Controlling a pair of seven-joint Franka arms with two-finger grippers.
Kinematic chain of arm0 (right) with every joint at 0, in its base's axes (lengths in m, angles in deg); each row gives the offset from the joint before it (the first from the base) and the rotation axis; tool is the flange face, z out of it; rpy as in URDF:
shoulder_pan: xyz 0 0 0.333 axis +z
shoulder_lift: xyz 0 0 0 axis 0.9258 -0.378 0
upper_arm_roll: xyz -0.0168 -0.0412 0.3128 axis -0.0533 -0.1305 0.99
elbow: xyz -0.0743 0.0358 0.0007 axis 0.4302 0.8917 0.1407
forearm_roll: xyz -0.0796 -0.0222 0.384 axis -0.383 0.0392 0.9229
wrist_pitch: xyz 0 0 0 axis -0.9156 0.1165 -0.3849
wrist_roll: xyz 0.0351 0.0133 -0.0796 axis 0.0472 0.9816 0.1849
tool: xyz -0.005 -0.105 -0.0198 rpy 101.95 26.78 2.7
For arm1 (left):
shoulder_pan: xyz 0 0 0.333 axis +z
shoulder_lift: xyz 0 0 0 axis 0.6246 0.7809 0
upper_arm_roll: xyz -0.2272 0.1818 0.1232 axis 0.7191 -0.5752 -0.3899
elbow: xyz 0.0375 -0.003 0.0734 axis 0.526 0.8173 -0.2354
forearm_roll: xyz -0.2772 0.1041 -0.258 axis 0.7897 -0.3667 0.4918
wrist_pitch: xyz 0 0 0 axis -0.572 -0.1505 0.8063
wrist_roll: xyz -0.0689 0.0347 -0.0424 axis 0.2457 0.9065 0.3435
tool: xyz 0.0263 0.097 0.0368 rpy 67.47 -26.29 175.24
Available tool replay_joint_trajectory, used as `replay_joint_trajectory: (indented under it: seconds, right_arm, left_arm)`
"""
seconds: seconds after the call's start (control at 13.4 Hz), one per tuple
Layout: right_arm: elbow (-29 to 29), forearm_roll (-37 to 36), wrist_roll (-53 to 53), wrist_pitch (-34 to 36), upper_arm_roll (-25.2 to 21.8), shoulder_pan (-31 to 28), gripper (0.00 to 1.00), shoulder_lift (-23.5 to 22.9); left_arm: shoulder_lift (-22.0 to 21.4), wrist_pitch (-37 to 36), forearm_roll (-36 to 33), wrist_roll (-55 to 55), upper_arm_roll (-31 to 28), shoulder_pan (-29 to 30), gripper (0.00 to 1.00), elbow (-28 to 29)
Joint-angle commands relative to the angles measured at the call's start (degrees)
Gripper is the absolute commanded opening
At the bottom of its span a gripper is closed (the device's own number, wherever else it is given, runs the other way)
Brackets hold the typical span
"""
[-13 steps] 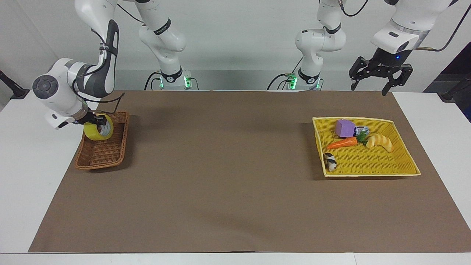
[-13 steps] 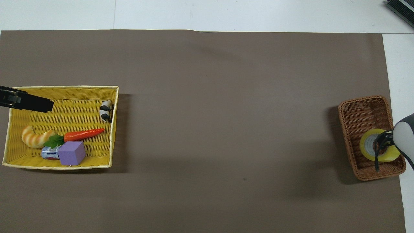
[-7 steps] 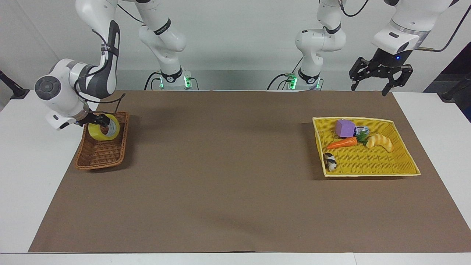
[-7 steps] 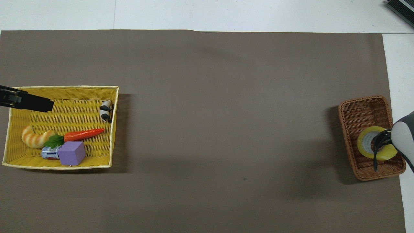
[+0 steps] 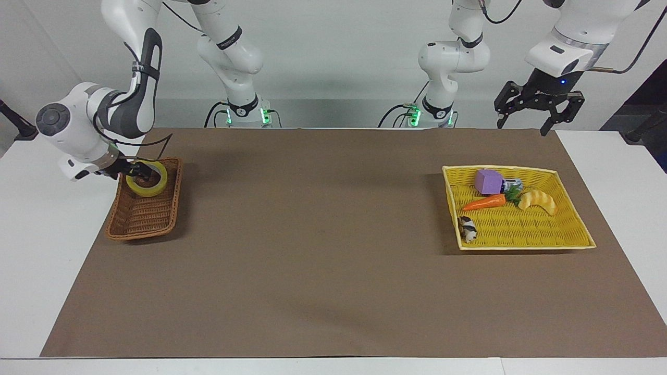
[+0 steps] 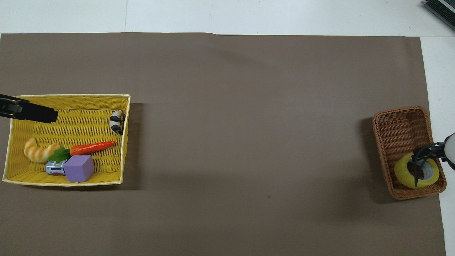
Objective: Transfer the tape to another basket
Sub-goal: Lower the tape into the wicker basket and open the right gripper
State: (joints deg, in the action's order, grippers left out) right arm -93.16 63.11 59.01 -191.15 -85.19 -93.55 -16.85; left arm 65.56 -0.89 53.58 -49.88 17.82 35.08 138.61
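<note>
In the facing view, a small brown woven wicker basket [image 5: 140, 219] sits at nine o'clock on the brown-covered tabletop [image 5: 333, 260]. The wide roll of translucent yellow packing tape [image 5: 153, 182] lies nearly flat inside it, at the basket's twelve o'clock end, the end nearer the robots. The right end effector [image 5: 136, 171] is low at the roll's rim with its fingers spread; whether they touch the roll cannot be told. At two o'clock the left end effector [image 5: 522, 127] waits in the air over the tabletop's edge, its fingers wide apart and holding nothing. A flat bright-yellow woven tray [image 5: 521, 229] at three o'clock holds a purple cube [image 5: 488, 180], an orange toy carrot [image 5: 484, 203] and a yellow-orange croissant toy [image 5: 539, 200]. In the overhead view the basket [image 6: 398, 131] is at three o'clock, with the tape [image 6: 403, 172] in its six o'clock end. One dark finger of the right end effector [image 6: 421, 163] reaches down over the roll's core. The left end effector [image 6: 28, 112] shows at nine o'clock over the tray's [image 6: 71, 124] corner.
</note>
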Motion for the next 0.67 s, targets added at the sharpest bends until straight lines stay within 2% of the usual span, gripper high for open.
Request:
replay_joint_trajectory:
  seconds: [0.0,0.3,0.45,0.6]
  right_arm:
    - [-0.35,5.6,5.77,-2.45,0.46,-1.84,1.0,0.92]
    - [3.25,5.61,2.99,-1.75,1.16,0.61,1.0,0.92]
    - [6.58,2.38,1.39,-1.57,0.98,6.12,1.0,0.57]
    - [8.69,-2.28,-3.32,-1.39,1.24,8.0,1.0,0.39]
  left_arm:
    - [-1.41,0.27,-0.3,0.3,0.24,1.29,1.0,1.75]
    - [-1.33,0.27,-0.3,0.3,0.33,1.29,1.0,1.67]
    - [-1.32,0.27,-0.3,0.3,0.33,1.29,1.0,1.67]
    - [-1.33,0.27,-0.3,0.3,0.33,1.29,1.0,1.67]
